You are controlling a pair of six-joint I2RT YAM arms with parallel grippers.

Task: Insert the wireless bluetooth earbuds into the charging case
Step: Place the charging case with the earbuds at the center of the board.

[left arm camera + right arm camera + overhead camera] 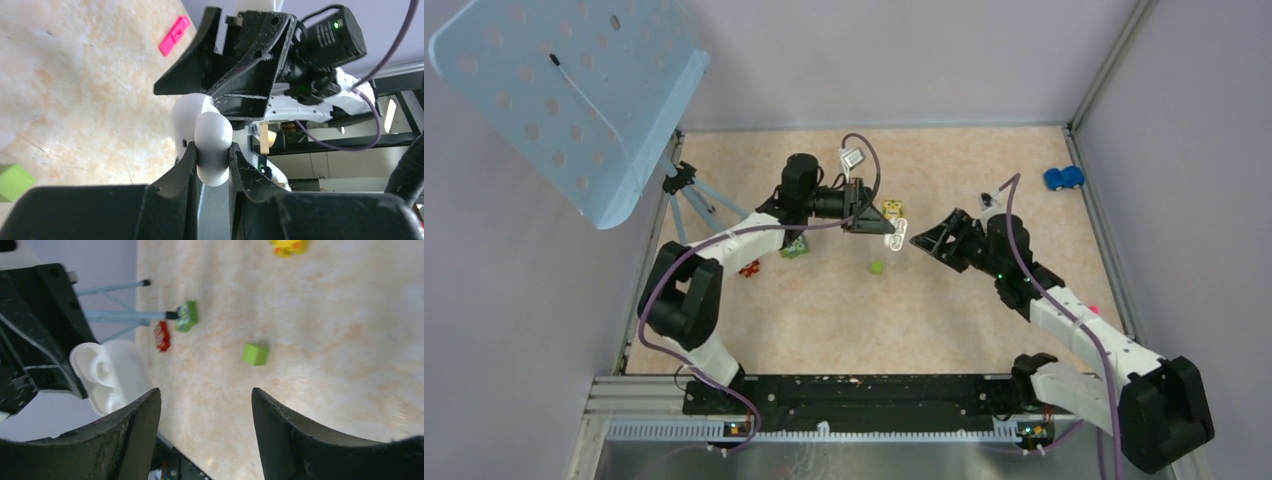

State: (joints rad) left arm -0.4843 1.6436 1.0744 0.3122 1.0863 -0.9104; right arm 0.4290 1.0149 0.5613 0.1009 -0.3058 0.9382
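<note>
Plainly, left gripper (212, 148) held white case (212, 131): fingers narrow, pressed on both sides of rounded body. Case lid hinged open, with two white wells showing in right wrist view. Right gripper (206, 395) spread wide, nothing between fingers. Its tips were near case, which sat off its left finger. Green cube (255, 354) lay on table (340, 325) past right gripper's tips, seen between its fingers. Pink piece (174, 36) lay on table beyond left gripper, well apart from case.
</note>
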